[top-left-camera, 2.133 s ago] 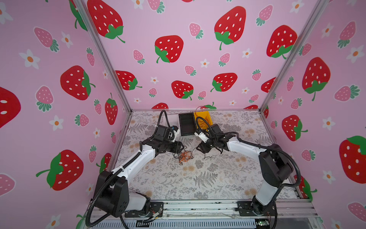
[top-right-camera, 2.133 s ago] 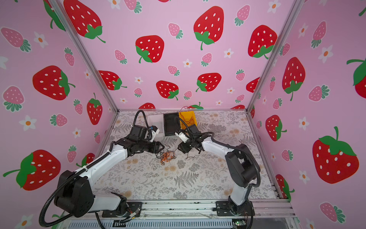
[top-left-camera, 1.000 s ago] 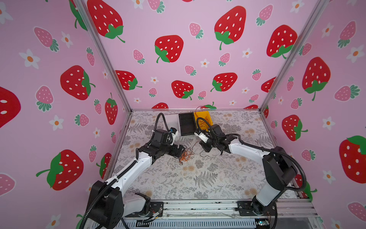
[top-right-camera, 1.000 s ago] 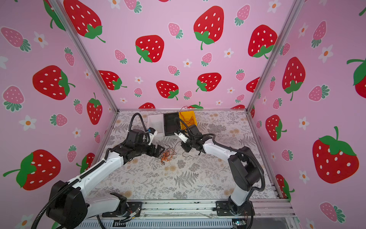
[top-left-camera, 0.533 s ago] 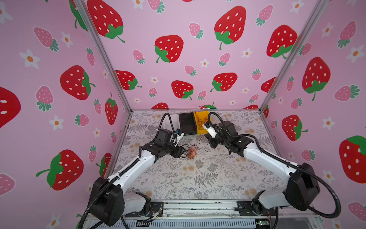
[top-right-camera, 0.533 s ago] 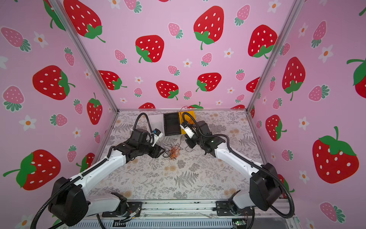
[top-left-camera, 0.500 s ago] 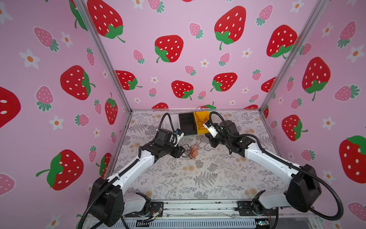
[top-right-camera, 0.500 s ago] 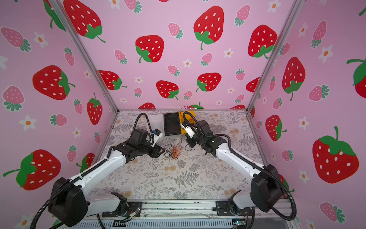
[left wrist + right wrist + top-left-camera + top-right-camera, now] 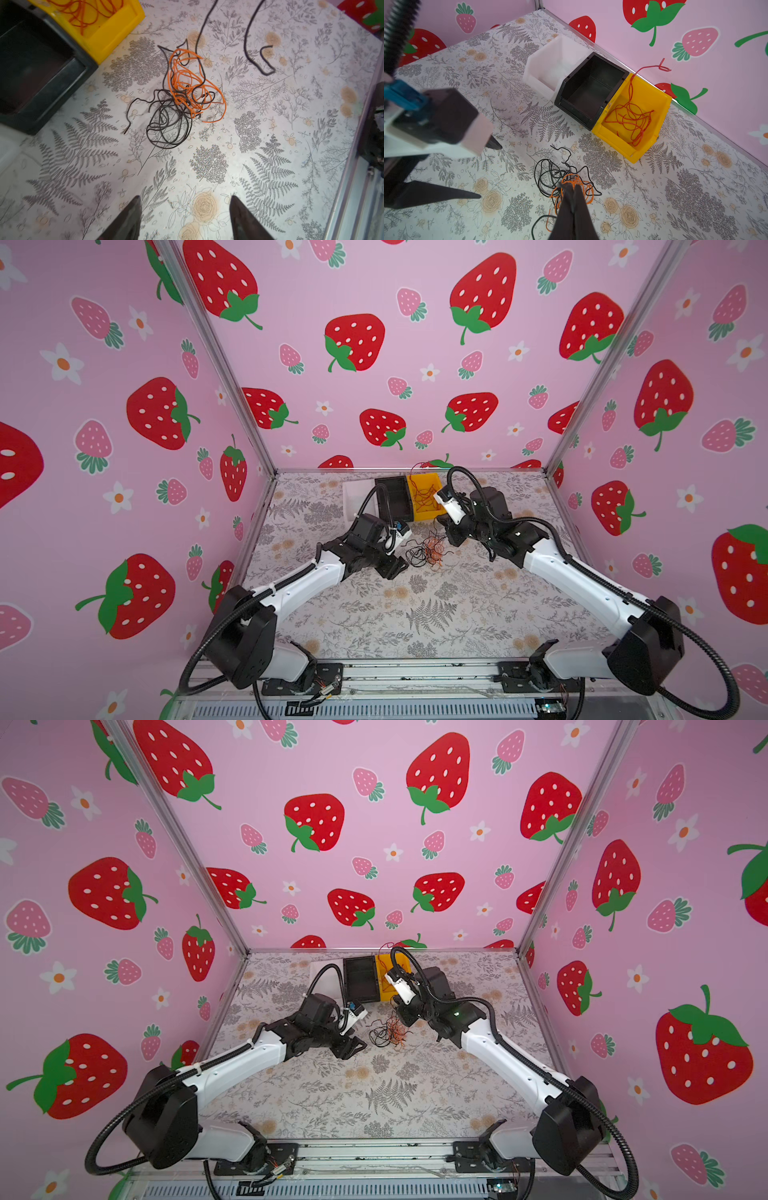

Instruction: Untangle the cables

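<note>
Your right tool (image 9: 569, 186) is clamped on the thin tangled black-and-orange cables (image 9: 182, 99), left tool (image 9: 185, 200) sits released near them

Left gripper (image 9: 185, 198) jaws apart, right gripper (image 9: 568, 185) pinched closed.

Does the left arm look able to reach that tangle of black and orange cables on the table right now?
Probably yes. The left gripper is open and points at the tangle, with only tabletop between them. The right gripper, shut on a black cable, hangs over the far side.
</note>
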Available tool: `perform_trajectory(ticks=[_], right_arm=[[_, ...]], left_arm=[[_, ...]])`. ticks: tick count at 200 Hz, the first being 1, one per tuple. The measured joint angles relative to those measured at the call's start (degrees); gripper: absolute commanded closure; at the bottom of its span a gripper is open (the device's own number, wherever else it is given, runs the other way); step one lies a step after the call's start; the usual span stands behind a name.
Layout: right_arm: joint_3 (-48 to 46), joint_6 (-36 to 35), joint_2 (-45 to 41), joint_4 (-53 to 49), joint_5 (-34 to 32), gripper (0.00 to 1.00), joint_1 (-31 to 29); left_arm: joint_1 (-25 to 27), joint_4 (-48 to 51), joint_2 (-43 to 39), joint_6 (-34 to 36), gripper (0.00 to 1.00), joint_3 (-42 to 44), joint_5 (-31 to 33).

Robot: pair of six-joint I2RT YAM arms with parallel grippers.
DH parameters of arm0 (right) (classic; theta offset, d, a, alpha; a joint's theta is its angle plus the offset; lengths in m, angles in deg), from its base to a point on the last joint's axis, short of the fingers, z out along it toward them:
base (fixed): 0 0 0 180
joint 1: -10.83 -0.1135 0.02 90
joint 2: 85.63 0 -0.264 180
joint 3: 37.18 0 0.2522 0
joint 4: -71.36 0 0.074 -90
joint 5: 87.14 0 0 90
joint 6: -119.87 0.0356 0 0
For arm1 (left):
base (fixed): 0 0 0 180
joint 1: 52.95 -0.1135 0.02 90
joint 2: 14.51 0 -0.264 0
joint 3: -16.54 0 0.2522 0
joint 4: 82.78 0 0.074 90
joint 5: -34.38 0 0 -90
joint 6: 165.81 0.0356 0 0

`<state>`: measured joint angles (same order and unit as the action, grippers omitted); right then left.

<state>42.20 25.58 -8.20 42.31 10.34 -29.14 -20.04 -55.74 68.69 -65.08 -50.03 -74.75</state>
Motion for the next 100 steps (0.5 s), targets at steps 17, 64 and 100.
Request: perform_trajectory(ticks=[17, 64, 100], right_arm=[[0.8, 0.0, 0.0, -0.6, 0.7, 1.0, 0.0], [3.3, -0.8, -1.8, -1.8, 5.6, 1.0, 0.0], [6.1, -2.9, -2.2, -3.0, 9.4, 1.0, 0.0]], left_arm=[[-0.2, -4.8, 2.5, -0.6, 0.38, 0.0, -2.4], [-0.6, -19.6, 3.8, -4.2, 0.52, 1.5, -8.3], [-0.6, -25.2, 6.8, -5.1, 0.51, 1.5, -10.0]])
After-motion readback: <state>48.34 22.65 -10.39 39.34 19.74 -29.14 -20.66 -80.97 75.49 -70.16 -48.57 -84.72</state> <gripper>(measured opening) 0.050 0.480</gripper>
